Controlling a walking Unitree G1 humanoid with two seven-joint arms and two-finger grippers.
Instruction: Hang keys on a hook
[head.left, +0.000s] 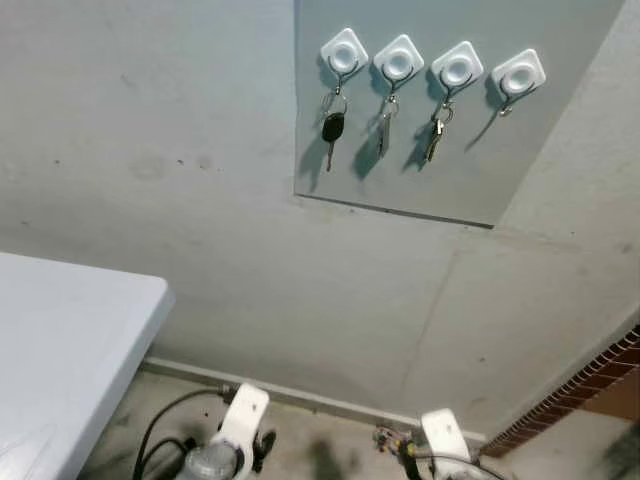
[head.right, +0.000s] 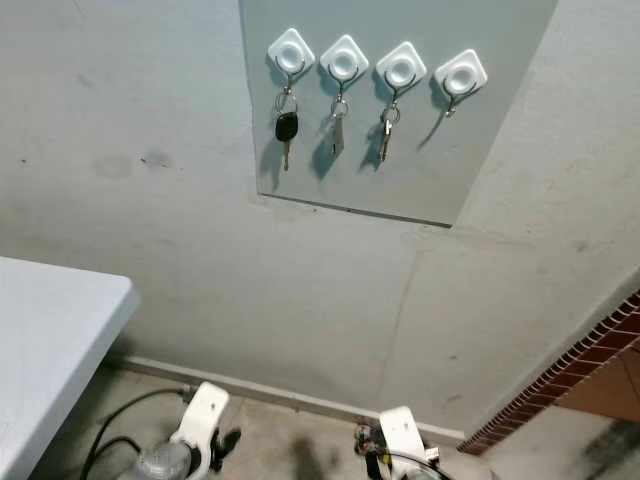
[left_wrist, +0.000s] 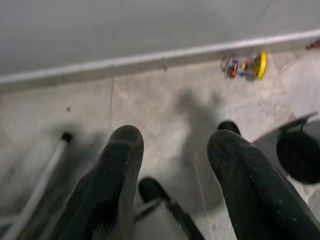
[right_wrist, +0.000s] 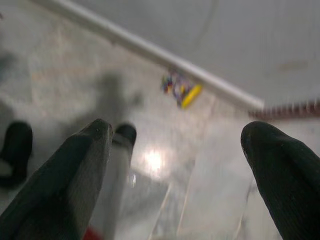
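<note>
Keys hang high on the grey wall before us, on a flat grey rectangular board (head.left: 450, 180) that carries four white square plastic hooks (head.left: 398, 62) in a row. We count three sets of keys: a black-headed key on a ring (head.left: 332, 128) under the first hook from our left, a plain silver key (head.left: 384, 128) under the second, and a brass-coloured key (head.left: 434, 140) under the third. The fourth hook (head.left: 518, 74) bears only a small metal hanger with no key that we can make out.

Our head views give us the board, the corner of a pale white surface (head.left: 70, 350) at our left and a strip of red brick edging (head.left: 580, 390) at our right, with our two arms low at the bottom edge. Our wrist views look the other way, down at the mottled stone floor (left_wrist: 165, 105) and the white skirting. There we see a small toy-like thing of many colours with a yellow end (left_wrist: 245, 65) lying on the floor just beside the skirting.

Our left pincer (left_wrist: 175, 165) hangs well above the floor with its two black fingers spread and nothing between them. Our right pincer (right_wrist: 175, 160) likewise hangs above the floor, fingers wide apart and empty. Both are well apart from the keys, which stay far above them on the board.
</note>
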